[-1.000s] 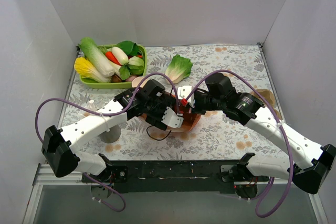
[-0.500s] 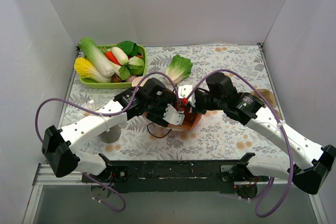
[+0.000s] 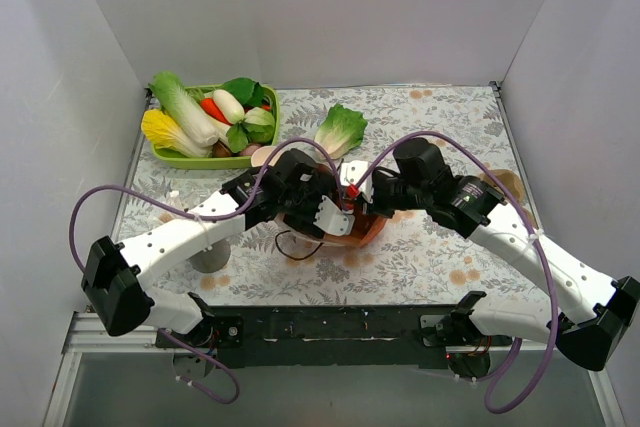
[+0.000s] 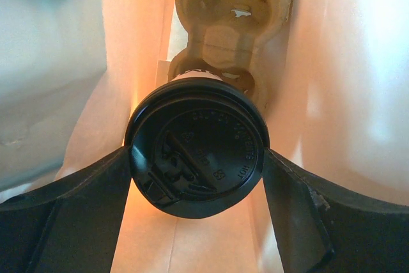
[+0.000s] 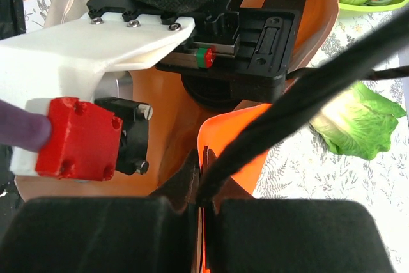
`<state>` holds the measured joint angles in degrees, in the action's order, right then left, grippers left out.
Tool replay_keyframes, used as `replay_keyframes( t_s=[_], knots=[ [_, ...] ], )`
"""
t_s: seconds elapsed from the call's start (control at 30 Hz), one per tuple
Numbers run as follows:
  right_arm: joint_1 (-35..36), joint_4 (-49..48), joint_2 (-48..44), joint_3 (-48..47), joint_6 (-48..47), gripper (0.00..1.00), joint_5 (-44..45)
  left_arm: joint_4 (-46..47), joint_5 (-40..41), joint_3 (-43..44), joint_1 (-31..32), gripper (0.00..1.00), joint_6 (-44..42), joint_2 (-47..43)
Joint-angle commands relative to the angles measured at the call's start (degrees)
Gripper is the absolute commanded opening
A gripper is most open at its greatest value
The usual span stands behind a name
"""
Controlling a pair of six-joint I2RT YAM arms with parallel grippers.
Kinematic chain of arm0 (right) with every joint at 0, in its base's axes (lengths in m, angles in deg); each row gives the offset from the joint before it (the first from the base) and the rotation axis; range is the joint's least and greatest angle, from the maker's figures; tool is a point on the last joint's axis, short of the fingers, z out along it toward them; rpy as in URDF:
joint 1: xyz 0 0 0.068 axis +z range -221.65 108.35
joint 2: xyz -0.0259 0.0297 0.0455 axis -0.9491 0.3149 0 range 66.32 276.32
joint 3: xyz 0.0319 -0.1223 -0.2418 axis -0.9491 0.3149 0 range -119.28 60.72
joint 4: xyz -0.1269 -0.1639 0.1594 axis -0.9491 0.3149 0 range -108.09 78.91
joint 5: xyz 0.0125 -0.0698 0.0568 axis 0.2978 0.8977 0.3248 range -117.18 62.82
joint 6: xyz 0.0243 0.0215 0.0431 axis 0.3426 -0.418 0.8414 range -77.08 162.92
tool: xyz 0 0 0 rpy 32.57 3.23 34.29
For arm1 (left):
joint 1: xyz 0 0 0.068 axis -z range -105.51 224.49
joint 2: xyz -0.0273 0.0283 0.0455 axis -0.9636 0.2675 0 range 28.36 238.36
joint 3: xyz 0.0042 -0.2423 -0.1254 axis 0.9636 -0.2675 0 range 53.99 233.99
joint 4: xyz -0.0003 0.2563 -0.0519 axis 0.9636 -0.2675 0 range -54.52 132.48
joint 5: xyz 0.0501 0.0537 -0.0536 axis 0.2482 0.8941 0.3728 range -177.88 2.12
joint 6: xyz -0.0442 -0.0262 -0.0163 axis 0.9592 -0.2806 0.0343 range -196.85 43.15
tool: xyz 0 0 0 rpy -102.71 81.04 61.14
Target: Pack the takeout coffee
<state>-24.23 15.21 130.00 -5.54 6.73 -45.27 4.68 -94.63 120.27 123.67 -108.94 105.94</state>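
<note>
Motion is small in the top view: the left gripper (image 3: 330, 215) has crept a little further into the mouth of the orange paper bag (image 3: 366, 232) over the last second, while the right gripper (image 3: 362, 197) has stayed at the bag's far rim. I read that as the lowering stage, with packing close to done but the release not yet made. Beyond the bag lie a lettuce leaf (image 3: 340, 129) and a green tray (image 3: 200, 160) of vegetables, both well clear of it. A thin black loop (image 3: 298, 247) lies on the table just in front of the bag.

From the left wrist, the takeout coffee (image 4: 197, 161) sits inside the bag, its black lid clamped between the two wide-set fingers (image 4: 83, 202), which touch it on both sides. Just past it lies a cardboard carrier (image 4: 230, 30), apparently the seat it is meant for. The bag walls press in close on either side, so the fingers have little room to spread.

From the right wrist, the fingers (image 5: 96, 234) are pinched tight on the bag's orange edge, with a black cord (image 5: 300, 103) running out from the pinch. The left gripper's body fills the opening above, so the cup itself is hidden here
</note>
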Motion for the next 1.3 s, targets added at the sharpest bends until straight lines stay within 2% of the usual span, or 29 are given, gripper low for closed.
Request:
replay_keyframes(
  t_s=[0.0,0.17,0.4,0.7,1.17,1.2,1.27],
  knots=[
    [-0.04,-0.25,-1.01,-0.80,1.20,0.01,-4.85,4.67,-0.38,-1.24,-0.32,0.00,-0.07,1.52],
    [-0.75,-0.08,-0.93,-0.89,1.82,0.01,-4.94,3.09,-2.92,-0.63,-0.32,0.00,0.72,3.10],
    [-1.89,0.54,-0.40,-1.59,1.82,0.01,-5.20,-5.26,-6.44,3.59,-0.85,0.00,1.69,5.38],
    [-3.12,1.06,0.13,-1.68,2.35,0.01,-5.73,0.36,-5.56,-0.62,-1.55,0.00,0.90,6.70],
    [-7.77,4.41,2.32,-3.35,1.73,0.01,-10.82,3.52,-6.36,-0.72,-3.14,0.00,3.70,11.36],
    [-8.13,4.67,2.50,-3.35,1.91,0.01,-11.09,3.44,-6.00,-0.54,-3.22,0.02,4.32,11.28],
    [-9.35,5.02,2.85,-3.61,2.43,0.01,-11.79,3.17,-6.00,0.51,-3.48,0.21,6.51,10.84]
  ],
)
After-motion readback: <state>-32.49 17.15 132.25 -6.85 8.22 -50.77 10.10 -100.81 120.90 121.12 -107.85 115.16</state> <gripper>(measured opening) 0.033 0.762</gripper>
